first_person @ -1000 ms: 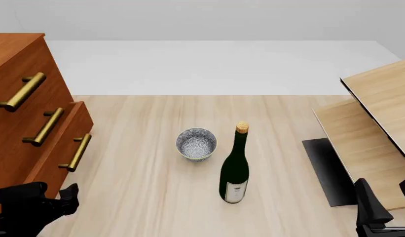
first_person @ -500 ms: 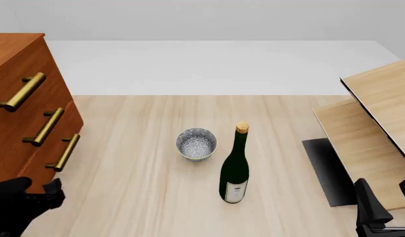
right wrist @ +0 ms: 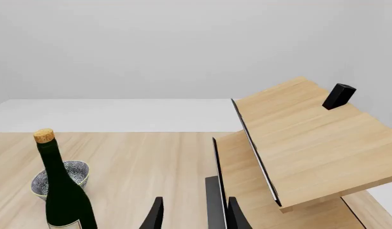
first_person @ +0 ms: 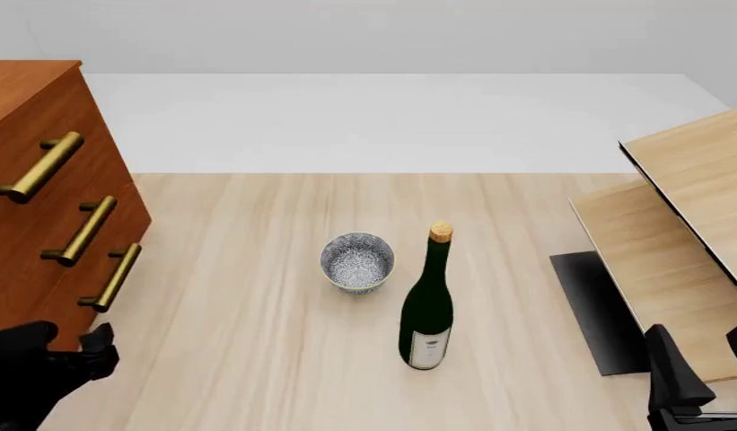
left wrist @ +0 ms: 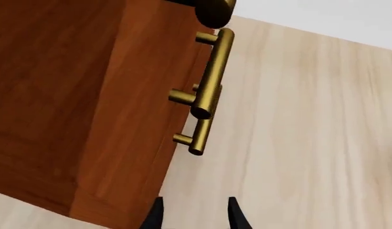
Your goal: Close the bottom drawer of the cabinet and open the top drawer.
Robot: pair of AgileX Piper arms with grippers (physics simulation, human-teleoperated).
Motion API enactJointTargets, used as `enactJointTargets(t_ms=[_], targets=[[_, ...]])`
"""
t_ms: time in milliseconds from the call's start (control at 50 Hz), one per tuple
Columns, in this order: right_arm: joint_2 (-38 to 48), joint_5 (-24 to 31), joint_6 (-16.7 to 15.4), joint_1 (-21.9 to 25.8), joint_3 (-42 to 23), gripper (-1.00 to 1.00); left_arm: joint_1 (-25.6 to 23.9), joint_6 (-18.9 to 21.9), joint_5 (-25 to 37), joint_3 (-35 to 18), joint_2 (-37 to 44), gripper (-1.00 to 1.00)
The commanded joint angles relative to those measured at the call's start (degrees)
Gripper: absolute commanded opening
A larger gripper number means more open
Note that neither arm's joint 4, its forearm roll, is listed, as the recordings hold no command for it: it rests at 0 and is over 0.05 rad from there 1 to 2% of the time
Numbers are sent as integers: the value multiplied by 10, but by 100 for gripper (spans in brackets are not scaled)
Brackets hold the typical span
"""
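Sitting shut, bottom drawer [first_person: 57,301] faces left gripper [first_person: 87,350].

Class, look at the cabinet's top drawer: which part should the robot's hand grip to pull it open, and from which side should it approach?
Grip the brass bar handle on the top drawer, near its middle between the two posts. Come from the cabinet front, the side facing the table, with the left hand fingers either side of the bar. The bar stands off the drawer face, leaving room behind it.

Dark green corked bottle [first_person: 427,309], patterned bowl [first_person: 357,261] just beside, pale boards [first_person: 686,224]
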Motion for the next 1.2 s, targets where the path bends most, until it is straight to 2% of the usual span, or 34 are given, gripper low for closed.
enactJointTargets(t_ms=[20, 280, 300, 340, 380, 400, 460, 500, 560, 620, 660, 800, 900, 960, 1000, 1020, 1060, 1120, 1160, 1200], targets=[[0, 0, 0, 0, 0, 100, -44, -8, 26, 4, -27, 100], [0, 0, 0, 0, 0, 100, -105, -8, 53, 6, -56, 100], [0, 0, 0, 0, 0, 100, -123, -6, 59, 0, -61, 100], [0, 0, 0, 0, 0, 100, -127, 5, 78, -2, -89, 100], [0, 0, 0, 0, 0, 100, -154, 18, 111, -14, -137, 100], [0, 0, 0, 0, 0, 100, -169, 8, 118, -19, -150, 100], [0, 0, 0, 0, 0, 100, -185, 48, 158, -33, -204, 100], [0, 0, 0, 1, 0, 100, -193, 107, 180, -37, -246, 100], [1, -1, 3, 1, -1, 100, -212, 158, 194, -41, -278, 100], [1, -1, 3, 1, -1, 100, -240, 179, 204, -51, -294, 100], [0, 0, 3, 0, -1, 100, -258, 179, 204, -58, -290, 100], [0, -1, 3, 1, -1, 100, -287, 266, 203, -57, -317, 100], [1, -2, 2, 0, -1, 100, -294, 277, 209, -75, -302, 100], [1, -2, 3, 0, -1, 100, -300, 329, 199, -74, -291, 100], [1, -2, 2, 1, -1, 100, -299, 333, 206, -81, -294, 100], [1, -2, 2, 1, -1, 100, -297, 365, 202, -79, -298, 100], [1, -2, 2, 1, -1, 100, -290, 386, 205, -79, -297, 100], [0, -1, 2, 1, 0, 100, -280, 449, 203, -72, -309, 100], [0, -1, 2, 0, -1, 100, -274, 462, 217, -87, -312, 100], [0, -1, 2, 0, -1, 100, -272, 494, 212, -81, -318, 100]])
